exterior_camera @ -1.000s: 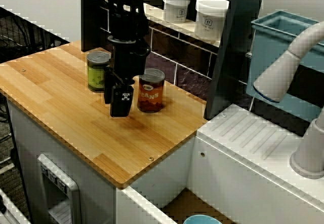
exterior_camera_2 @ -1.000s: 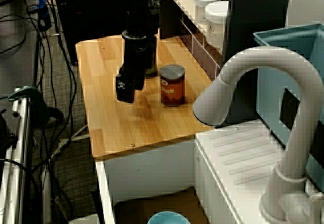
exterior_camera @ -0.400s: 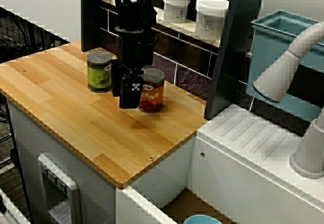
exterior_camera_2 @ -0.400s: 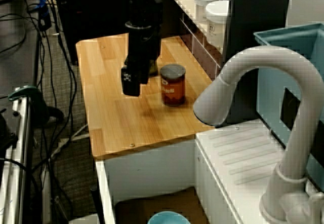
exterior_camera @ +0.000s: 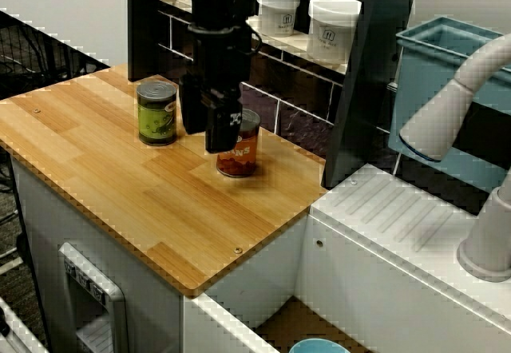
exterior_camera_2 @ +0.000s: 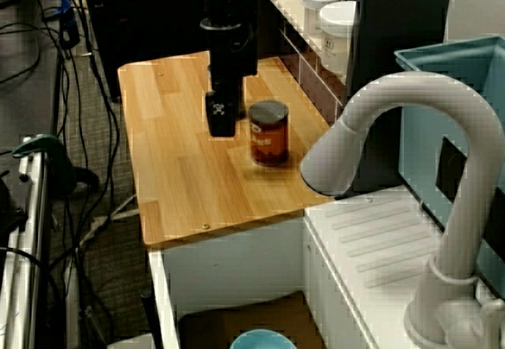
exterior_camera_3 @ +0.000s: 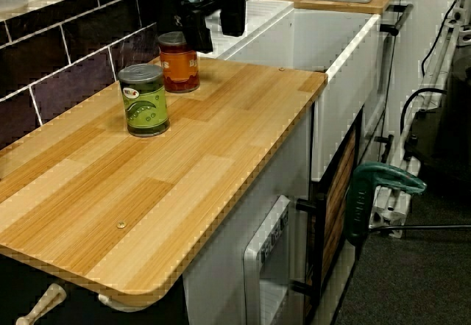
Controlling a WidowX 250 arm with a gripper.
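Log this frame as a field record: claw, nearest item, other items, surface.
claw: open, empty, raised off the counter
nearest item: red can, upright, lid on, right beside the claw; overlaps it in the low view along the counter
other can: green can, upright, apart from the red can
surface: wooden counter
shelf behind: white jar, second white jar
far side: white faucet
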